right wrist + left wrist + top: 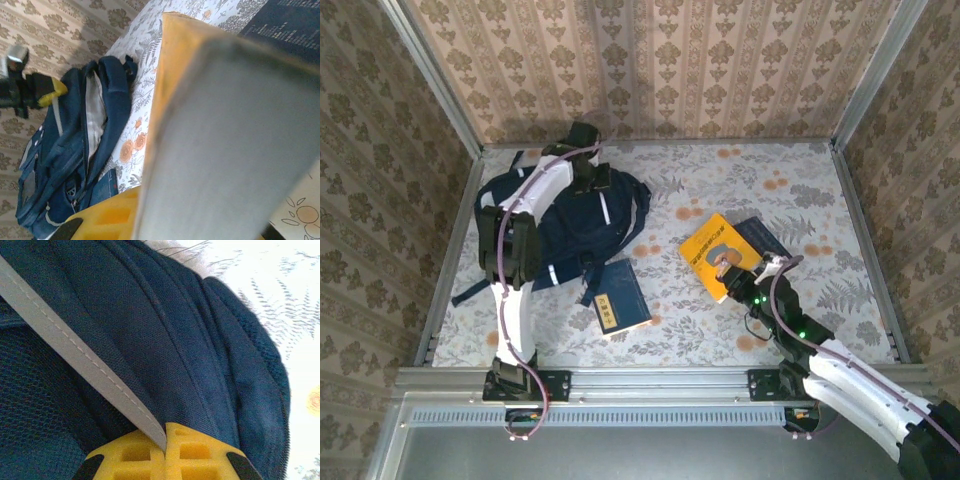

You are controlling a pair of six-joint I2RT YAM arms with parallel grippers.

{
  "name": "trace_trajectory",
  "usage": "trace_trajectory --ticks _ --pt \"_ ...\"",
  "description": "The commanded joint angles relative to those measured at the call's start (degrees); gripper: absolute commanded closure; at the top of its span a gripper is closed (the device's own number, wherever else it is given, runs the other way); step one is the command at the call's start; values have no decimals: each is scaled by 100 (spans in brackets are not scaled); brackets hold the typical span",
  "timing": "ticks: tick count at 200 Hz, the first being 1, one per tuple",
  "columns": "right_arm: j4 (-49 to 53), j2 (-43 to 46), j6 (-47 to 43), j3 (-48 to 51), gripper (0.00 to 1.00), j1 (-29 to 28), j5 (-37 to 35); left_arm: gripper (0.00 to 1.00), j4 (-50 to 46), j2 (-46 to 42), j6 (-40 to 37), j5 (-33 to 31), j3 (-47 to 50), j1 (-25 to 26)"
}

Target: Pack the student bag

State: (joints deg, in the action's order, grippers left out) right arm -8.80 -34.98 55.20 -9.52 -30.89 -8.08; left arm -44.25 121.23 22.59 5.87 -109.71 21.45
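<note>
The student bag, a large navy backpack with white trim, lies at the left of the table, its top toward the back wall. My left gripper is at the bag's top edge, shut on a grey trim strip of the bag. In the right wrist view the bag gapes open on a pale grey lining. My right gripper is shut on the near edge of a yellow book, whose grey page edge rises tilted above one yellow finger.
A small flat navy booklet with a yellow label lies just right of the bag's lower end. A dark navy book lies partly under the yellow one. Metal rails and wallpapered walls bound the flowered table.
</note>
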Motion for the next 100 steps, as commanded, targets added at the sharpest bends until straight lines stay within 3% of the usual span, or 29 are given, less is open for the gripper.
trace_trajectory --ticks 1,69,100 --pt "-563 25 -274 -486 100 24 260 100 -365 -385 -545 -89 -576 431" --pt "376 300 -1197 -1249 100 26 510 100 -584 -1805 -694 556 -551 414" --pt "586 295 -1660 -1669 100 22 1262 100 -859 -2241 -1019 1109 -483 351"
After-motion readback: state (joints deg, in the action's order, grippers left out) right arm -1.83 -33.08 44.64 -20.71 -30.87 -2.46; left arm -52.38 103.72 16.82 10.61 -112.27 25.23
